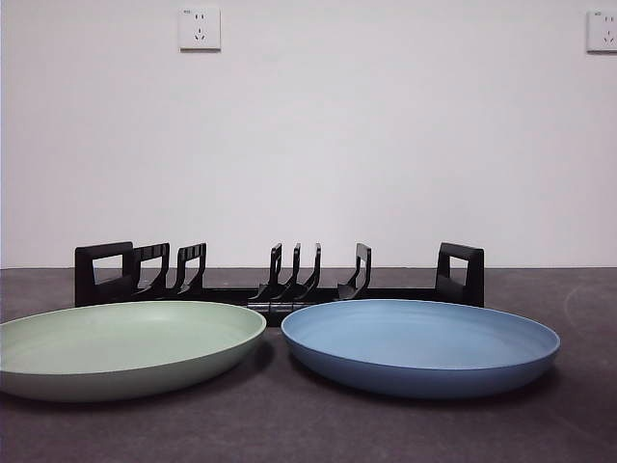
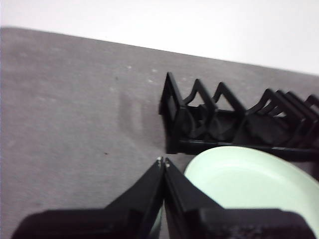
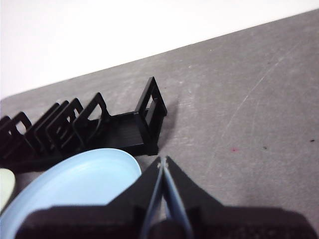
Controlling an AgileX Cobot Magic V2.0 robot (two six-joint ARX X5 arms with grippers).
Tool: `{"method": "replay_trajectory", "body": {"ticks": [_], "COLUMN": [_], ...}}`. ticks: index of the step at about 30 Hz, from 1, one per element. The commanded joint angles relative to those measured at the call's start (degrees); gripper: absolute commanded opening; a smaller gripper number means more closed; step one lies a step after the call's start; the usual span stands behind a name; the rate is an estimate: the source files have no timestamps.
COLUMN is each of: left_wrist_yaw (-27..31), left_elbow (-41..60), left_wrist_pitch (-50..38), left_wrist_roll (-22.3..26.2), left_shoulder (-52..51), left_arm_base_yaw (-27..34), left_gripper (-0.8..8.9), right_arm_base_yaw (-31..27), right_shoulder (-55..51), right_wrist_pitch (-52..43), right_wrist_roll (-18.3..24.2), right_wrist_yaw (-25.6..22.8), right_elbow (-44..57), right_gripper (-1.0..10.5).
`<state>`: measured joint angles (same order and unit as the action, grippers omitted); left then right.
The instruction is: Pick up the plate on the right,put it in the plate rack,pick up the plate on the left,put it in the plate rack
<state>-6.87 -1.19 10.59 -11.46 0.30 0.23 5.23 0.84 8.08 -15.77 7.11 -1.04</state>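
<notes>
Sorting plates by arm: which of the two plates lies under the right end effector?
The blue plate, right of the green plate in the front view. The right end effector hangs by its rim; green sits beneath the left.

Both the left gripper and the right gripper have matte black, wedge-shaped jaws tapering from blocky bases to pale-flecked tips.

Dark grey table; green plate, blue plate, plate rack on it.
</notes>
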Motion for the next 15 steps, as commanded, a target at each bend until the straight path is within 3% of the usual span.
{"method": "replay_trajectory", "body": {"ticks": [1,6,11,15], "left_wrist_yaw": [-2.58,-8.59,-8.61,-8.7], "left_elbow": [0.9,-0.68,-6.34,-12.02], "left_wrist_pitch": [-0.74,0.55,3.54,3.63], "left_wrist_roll": [-3.87,-5.25,-5.29,-4.98], "left_shoulder": [-0.11,-0.04,2.71,8.74], "left_arm_base_yaw": [0.13,0.13,0.13,0.13], "left_gripper": [-0.05,-0.08,-0.08,-0.08], "right_arm_base_yaw": [0.09,0.09,0.07,0.07], "right_shoulder": [-0.09,-0.02,2.56,8.04], "right_wrist_pitch": [-0.33,-0.33,-0.31,-0.28], "right_wrist_roll": [-2.45,-2.89,-5.86,-5.81], "right_wrist_yaw": [0.09,0.0,-1.49,-1.49], "right_elbow": [0.66,-0.31,-4.52,-9.46], "right_gripper": [0.0,-0.1,-0.1,-0.1]}}
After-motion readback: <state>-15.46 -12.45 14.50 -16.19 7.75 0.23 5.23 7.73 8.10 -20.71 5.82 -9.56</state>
